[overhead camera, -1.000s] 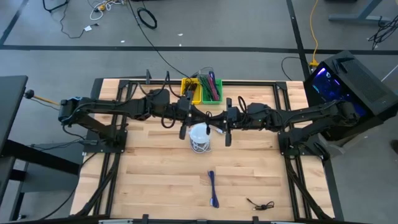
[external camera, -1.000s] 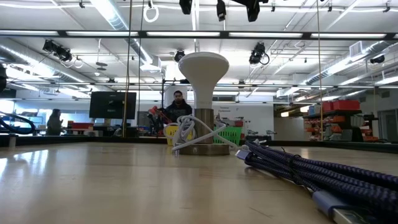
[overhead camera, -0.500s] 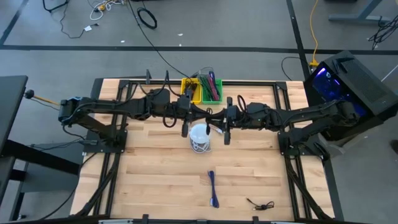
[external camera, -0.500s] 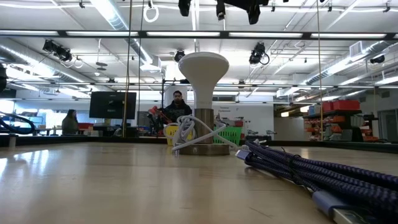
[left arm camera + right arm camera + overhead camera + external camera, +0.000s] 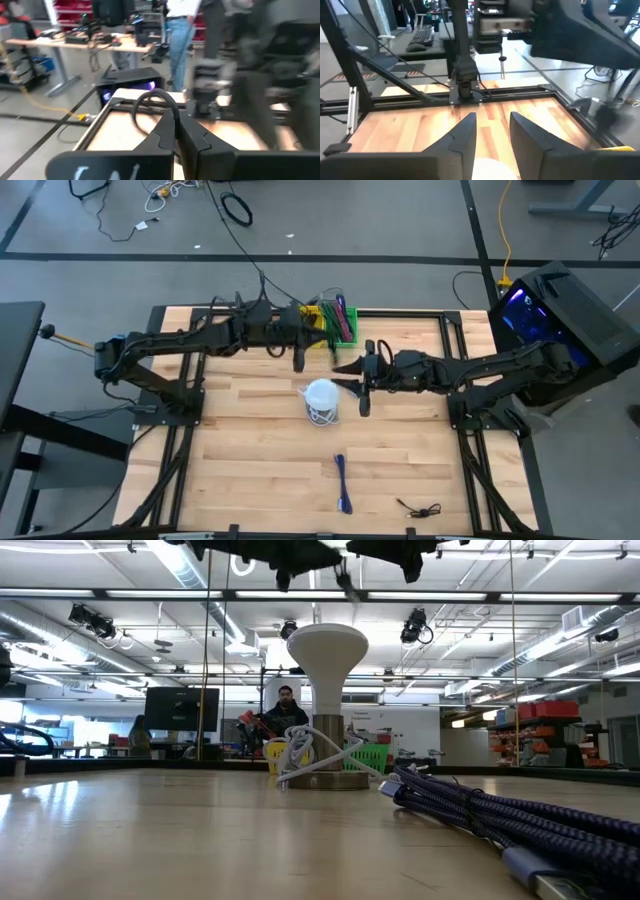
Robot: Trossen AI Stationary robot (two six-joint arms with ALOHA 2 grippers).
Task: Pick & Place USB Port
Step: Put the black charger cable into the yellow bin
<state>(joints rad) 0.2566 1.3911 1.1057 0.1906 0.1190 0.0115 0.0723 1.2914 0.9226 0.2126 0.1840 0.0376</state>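
A white mushroom-shaped stand (image 5: 321,399) with white cable wound round its foot stands upright mid-table, also central in the low view (image 5: 326,690). A blue braided USB cable (image 5: 343,483) lies flat toward the near edge and looms close in the low view (image 5: 500,820). My right gripper (image 5: 342,370) hovers open just to the far right of the stand, above its height; the stand's white top (image 5: 487,172) shows below its fingers (image 5: 465,135). My left gripper (image 5: 333,345) is shut on a thin black cable, raised near the bins.
Yellow and green bins (image 5: 325,323) holding cables sit at the far edge. A small black cable (image 5: 420,508) lies near the near right corner. Bare wood lies left and right of the stand. People stand in the room beyond the table (image 5: 287,710).
My left arm has swung away from the stand, toward the table's far edge and the bins, moving fast enough to blur its wrist view. The right gripper has stayed by the stand. The stand and the cables on the table have not moved.
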